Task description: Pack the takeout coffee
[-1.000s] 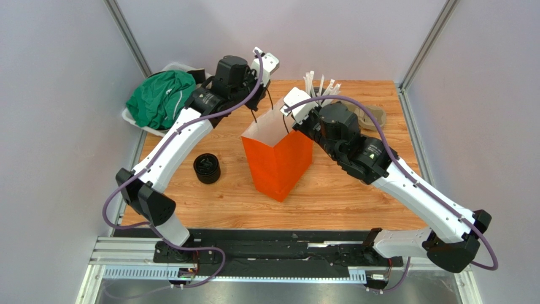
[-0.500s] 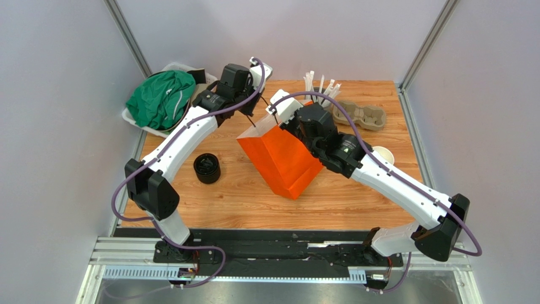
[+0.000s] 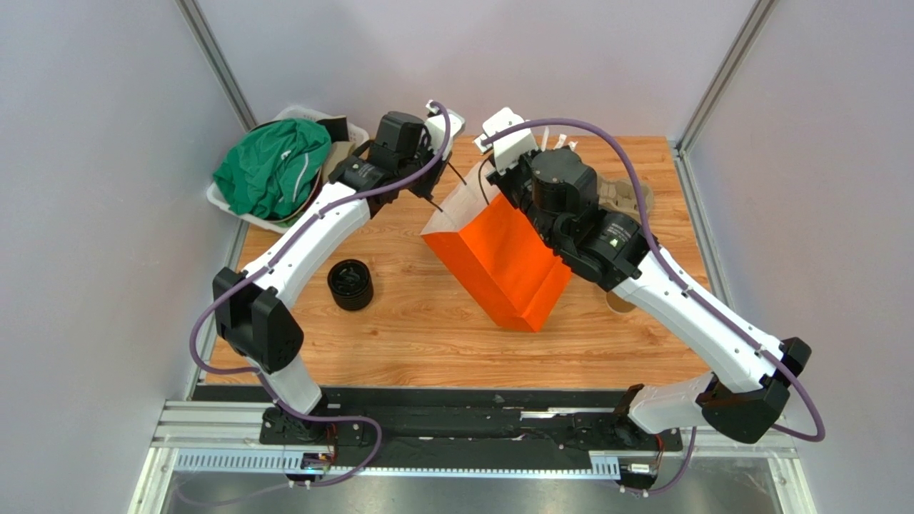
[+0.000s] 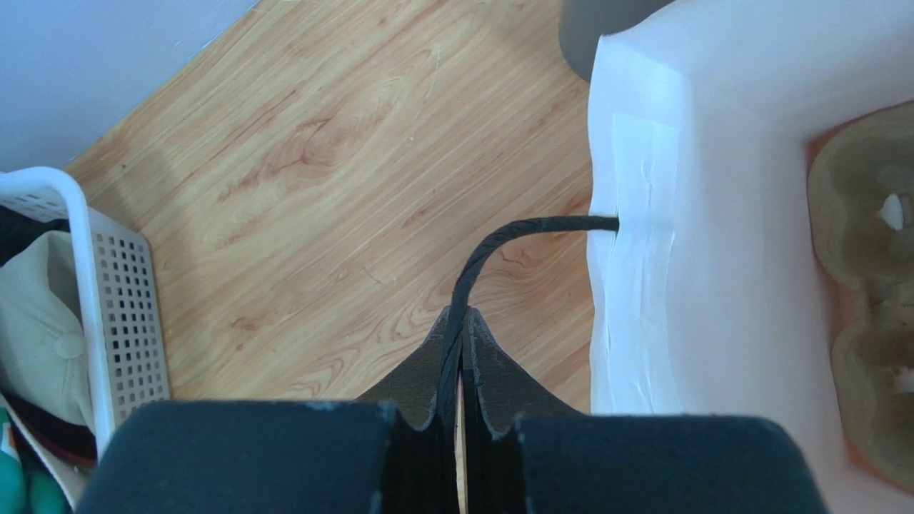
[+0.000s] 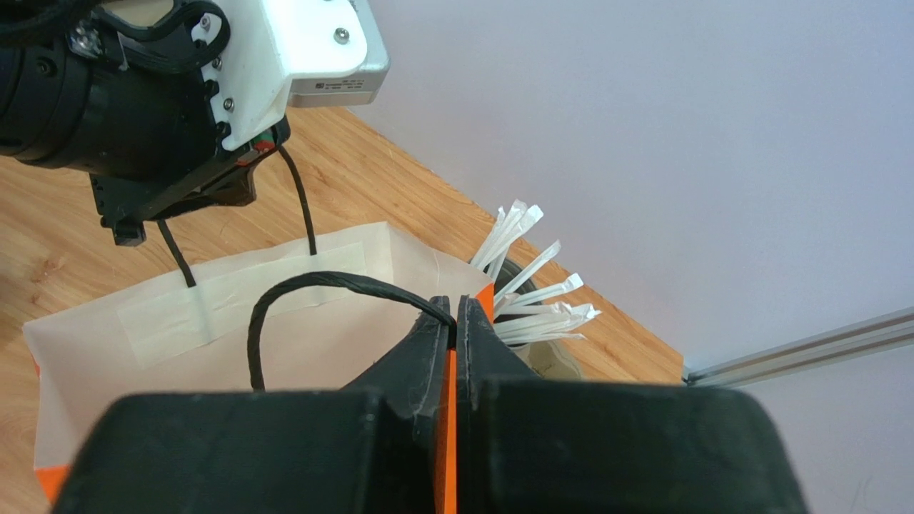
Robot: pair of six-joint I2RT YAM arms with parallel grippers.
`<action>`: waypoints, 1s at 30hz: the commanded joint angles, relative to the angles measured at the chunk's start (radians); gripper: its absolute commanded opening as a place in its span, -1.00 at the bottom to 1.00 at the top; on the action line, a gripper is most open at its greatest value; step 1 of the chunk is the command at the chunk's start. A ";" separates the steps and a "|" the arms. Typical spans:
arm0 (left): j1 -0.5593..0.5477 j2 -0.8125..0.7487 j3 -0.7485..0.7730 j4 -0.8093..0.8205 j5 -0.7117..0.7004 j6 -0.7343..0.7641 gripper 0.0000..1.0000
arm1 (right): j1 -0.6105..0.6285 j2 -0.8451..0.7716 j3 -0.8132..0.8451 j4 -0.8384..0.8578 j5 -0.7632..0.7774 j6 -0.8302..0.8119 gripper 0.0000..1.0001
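Seen from above, an orange paper bag (image 3: pixel 504 262) tilts over the worktop (image 3: pixel 408 337) between the left arm (image 3: pixel 311 230) and right arm (image 3: pixel 687 305). The round black lid (image 3: pixel 350 285) lies well apart to its left, and a tan cup (image 3: pixel 619 303) barely shows under the right arm. The left wrist view shows the left jaws clamped on one black cord handle (image 4: pixel 542 223) beside the bag's white interior. From the right wrist, the right jaws pinch the second handle (image 5: pixel 322 277), with white straws (image 5: pixel 526 281) fanning beyond the bag.
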 commanded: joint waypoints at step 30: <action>-0.001 -0.010 0.203 0.001 0.040 0.100 -0.88 | -0.002 -0.133 -0.226 -0.107 -0.225 -0.025 -1.00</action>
